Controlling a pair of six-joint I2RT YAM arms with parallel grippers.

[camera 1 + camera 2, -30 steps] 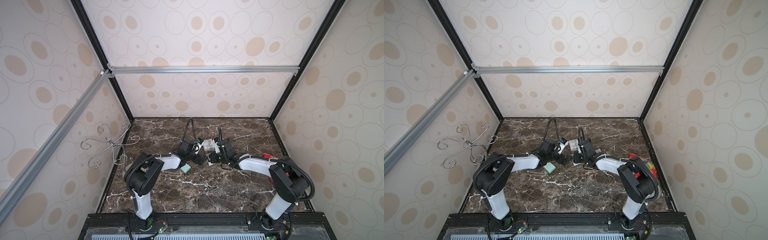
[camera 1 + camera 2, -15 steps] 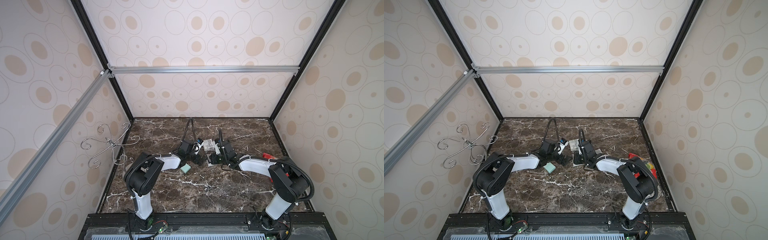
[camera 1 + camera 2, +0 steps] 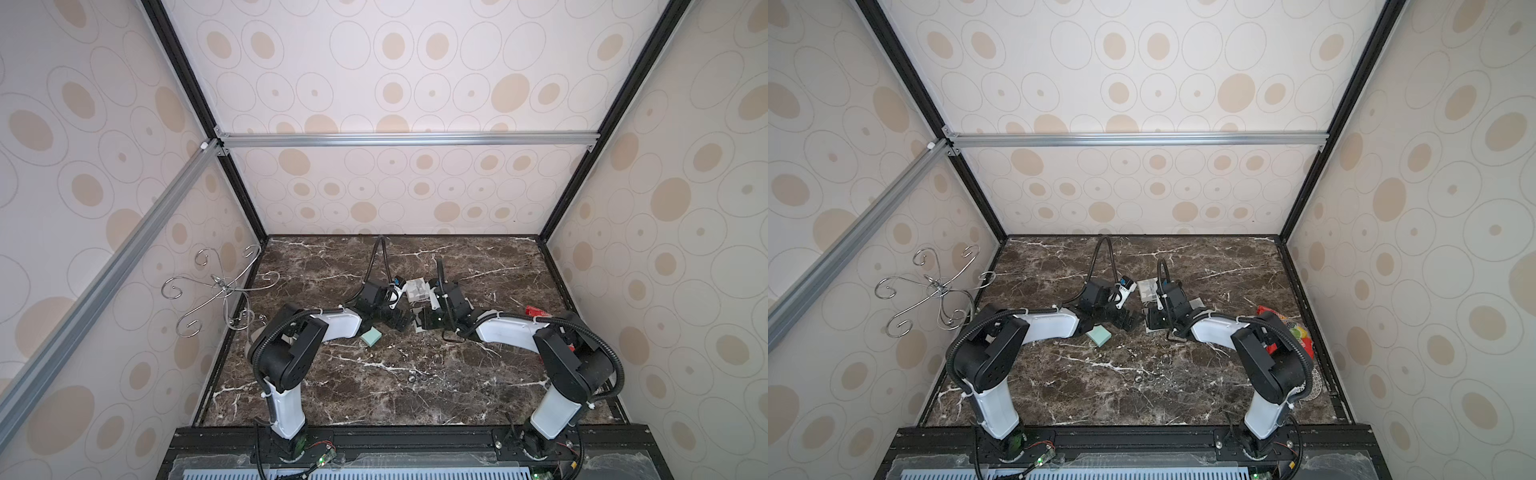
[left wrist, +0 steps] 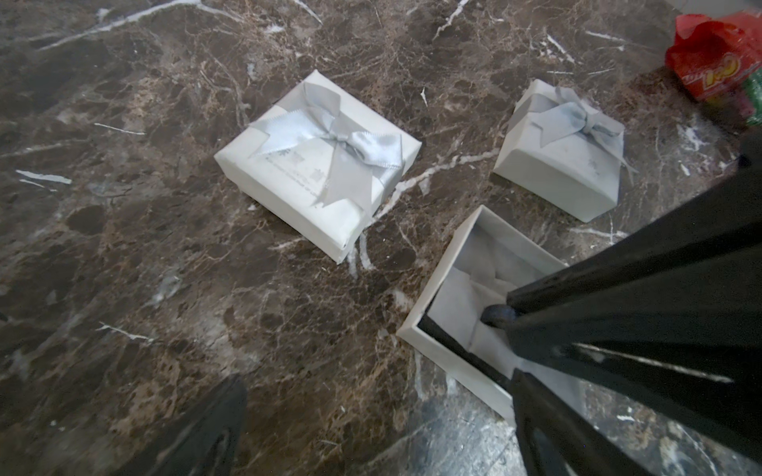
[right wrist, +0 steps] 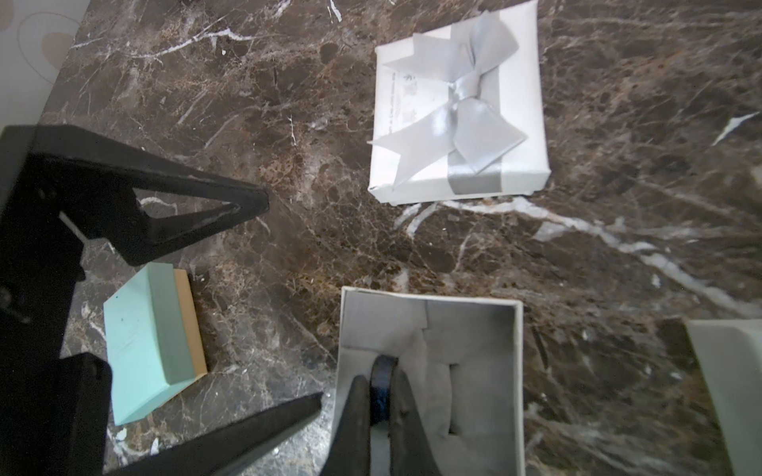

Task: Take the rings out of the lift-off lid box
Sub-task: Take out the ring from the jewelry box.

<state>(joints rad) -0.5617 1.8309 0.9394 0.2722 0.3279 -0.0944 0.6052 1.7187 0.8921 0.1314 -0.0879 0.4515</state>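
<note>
**Right gripper pinches a ring in the open box while the left stands wide beside it**

At the left wall stands a curly wire stand [image 3: 216,286]. The left arm [image 3: 336,326] rises from the front rail, bends at a high elbow and lays its white forearm low across the marble table [image 3: 374,395] toward the middle. A teal box [image 5: 144,342] lies on the marble by that arm's wrist. The left gripper [image 5: 290,298] has its jaws spread wide and holds nothing. One fingertip [image 5: 313,402] is just beside the near wall of the open box [image 5: 429,297].

The open box is lidless and lined with white padding. In it a dark ring [image 5: 381,383] stands on edge, and the right gripper [image 5: 381,397] is clamped onto it from both sides, fingers dipped below the rim. Beyond the open box lie a flat white box with a grey bow [image 5: 457,103] and a smaller bowed box [image 4: 565,152], both apart from it.

The right arm [image 3: 503,332] mirrors the left, with a high elbow, its forearm low and its wrist tipped down over the box. A red packet [image 4: 717,53] lies past it, near the right wall.

Against the views from a second and half a second before, both arms, the boxes and the gripper openings show no visible change.
</note>
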